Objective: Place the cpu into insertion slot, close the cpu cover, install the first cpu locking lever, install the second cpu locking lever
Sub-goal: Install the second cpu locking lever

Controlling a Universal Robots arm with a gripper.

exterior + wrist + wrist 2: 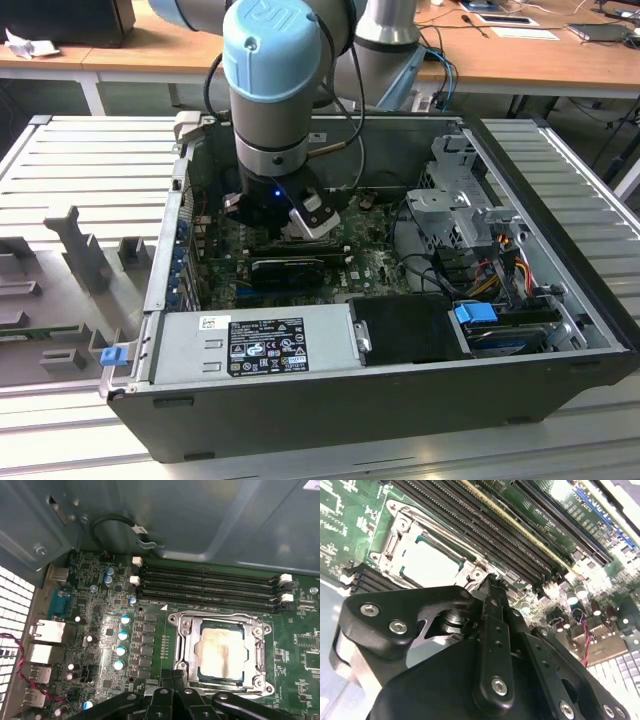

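Observation:
The cpu (pixel 220 652) lies flat in the insertion slot on the green motherboard, its dull silver face up. The silvery cpu cover (pixel 186 647) is folded down around it, framing the chip. A thin lever rod (pixel 260 647) runs along one side of the cover. My gripper (pixel 174 676) hovers just off one corner of the socket, fingers shut together with nothing seen between them. In the second wrist view the gripper's tip (pixel 491 580) points at the corner of the cover (pixel 400 535), beside the cpu (pixel 427 562). In the exterior view the gripper (pixel 300 228) reaches down inside the open computer case.
Long black memory slots (pixel 210 587) run beside the socket. Blue-topped capacitors (pixel 122 635) and rear ports (pixel 47 630) lie on its other side. A black card (pixel 290 268), the grey power supply (pixel 250 345), a drive cage (pixel 460 200) and cables (pixel 500 260) crowd the case.

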